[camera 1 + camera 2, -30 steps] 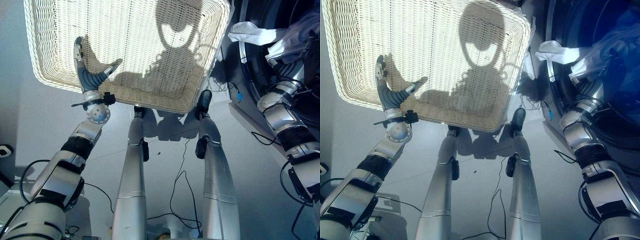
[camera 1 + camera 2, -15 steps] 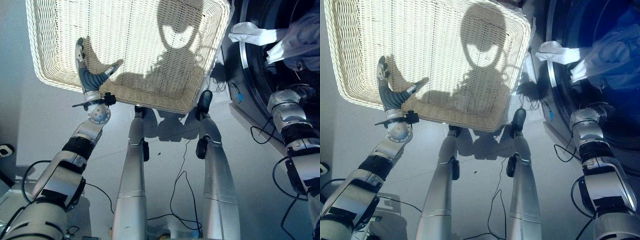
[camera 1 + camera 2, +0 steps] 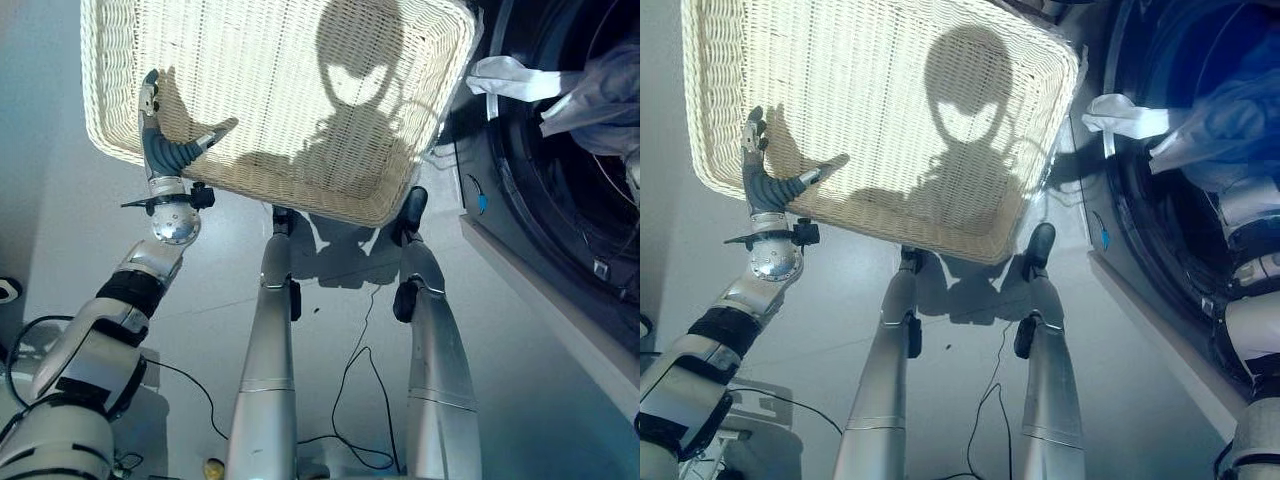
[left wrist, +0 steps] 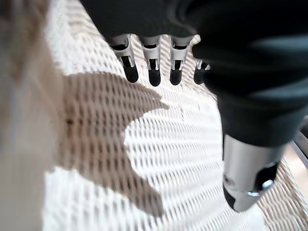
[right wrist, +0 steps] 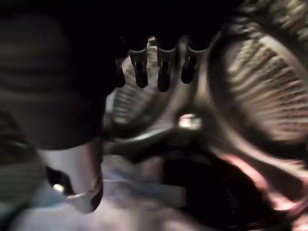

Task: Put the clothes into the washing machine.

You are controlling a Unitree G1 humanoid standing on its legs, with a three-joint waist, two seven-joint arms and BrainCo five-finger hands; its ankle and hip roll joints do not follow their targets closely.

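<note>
A white cloth (image 3: 510, 75) hangs over the rim of the washing machine's dark round opening (image 3: 540, 200) at the right. A bluish-lavender garment (image 3: 1230, 115) bulges out of the drum beside it. My right arm reaches up into that opening. In the right wrist view my right hand (image 5: 163, 72) has straight fingers inside the ribbed drum (image 5: 269, 96), pale cloth (image 5: 144, 192) lies below the thumb, and nothing is in its grasp. My left hand (image 3: 160, 150) is open, fingers spread over the inside of the wicker basket (image 3: 420, 190), near its left corner.
The big white wicker basket stands on the grey floor straight ahead, its woven bottom (image 4: 183, 159) showing under my left hand. The washer's front panel (image 3: 540, 290) runs along the right side. A small blue tag (image 3: 481, 203) sits on the door frame.
My right arm has gone up and deeper into the washer's opening, now showing at the right edge of the right eye view. The camera has shifted a little. The left hand stays on the basket.
</note>
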